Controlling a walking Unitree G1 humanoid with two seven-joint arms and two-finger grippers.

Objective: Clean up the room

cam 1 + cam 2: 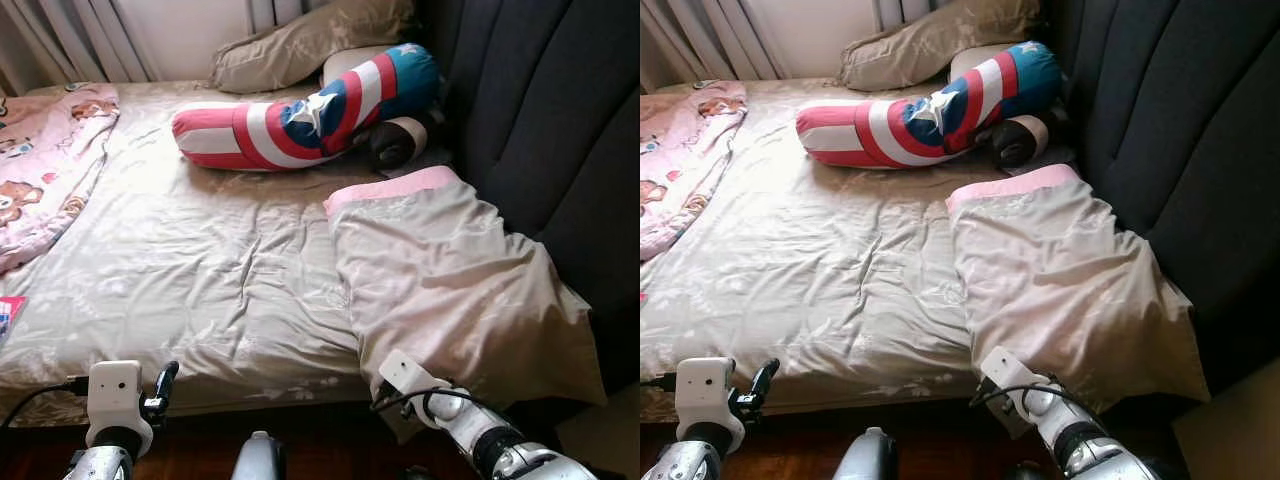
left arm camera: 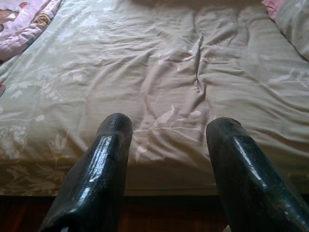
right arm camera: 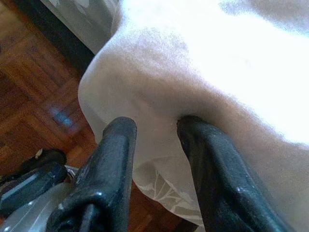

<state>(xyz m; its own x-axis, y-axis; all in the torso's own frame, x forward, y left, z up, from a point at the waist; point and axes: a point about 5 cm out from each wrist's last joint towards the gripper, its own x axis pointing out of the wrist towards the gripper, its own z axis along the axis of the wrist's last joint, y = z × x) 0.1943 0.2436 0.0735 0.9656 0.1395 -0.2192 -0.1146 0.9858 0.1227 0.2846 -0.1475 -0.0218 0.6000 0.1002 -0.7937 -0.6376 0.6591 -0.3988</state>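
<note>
At the near right corner of the bed (image 1: 200, 300), we are holding our right gripper at the lower edge of the big beige pillow with a pink hem (image 1: 450, 290), which is lying along the right edge against the dark padded headboard (image 1: 560, 130). We judge this to be the pillow-tidying step; next we are needing to lift and carry it towards the far edge, beside the red, white and blue star bolster (image 1: 310, 110). Our right gripper (image 3: 154, 128) is reaching low and forward, its jaws narrow with nothing gripped between them. Our left gripper (image 2: 169, 140) is hovering at the near edge, jaws wide and holding nothing
</note>
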